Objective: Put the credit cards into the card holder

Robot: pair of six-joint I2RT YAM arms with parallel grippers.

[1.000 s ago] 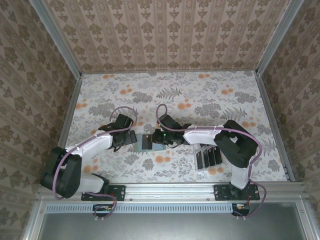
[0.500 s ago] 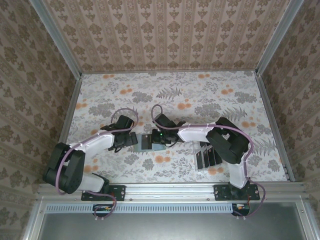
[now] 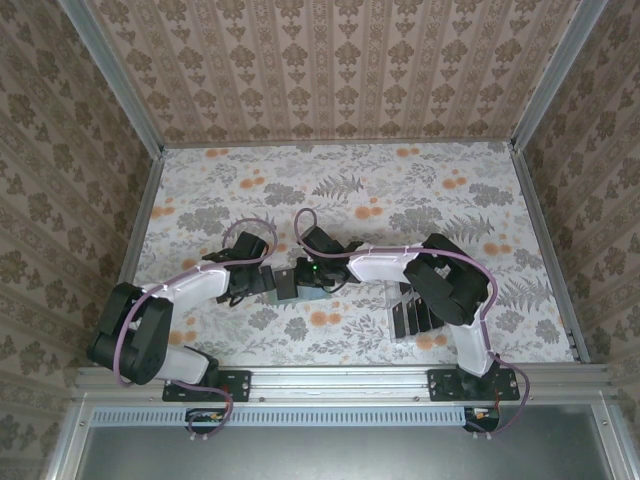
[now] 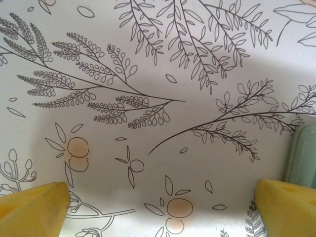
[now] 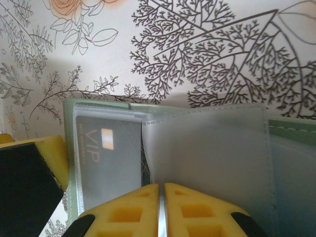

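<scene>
In my right wrist view I read "VIP" in pale letters on the dark card (image 5: 111, 168), behind a clear sleeve of the holder (image 5: 294, 148)

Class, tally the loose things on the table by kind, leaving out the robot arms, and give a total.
Black credit cards: 5 (4 standing in the rack, 1 sleeved in the wallet)
Green wallet: 1
Clear rack: 1
Total: 7
</scene>
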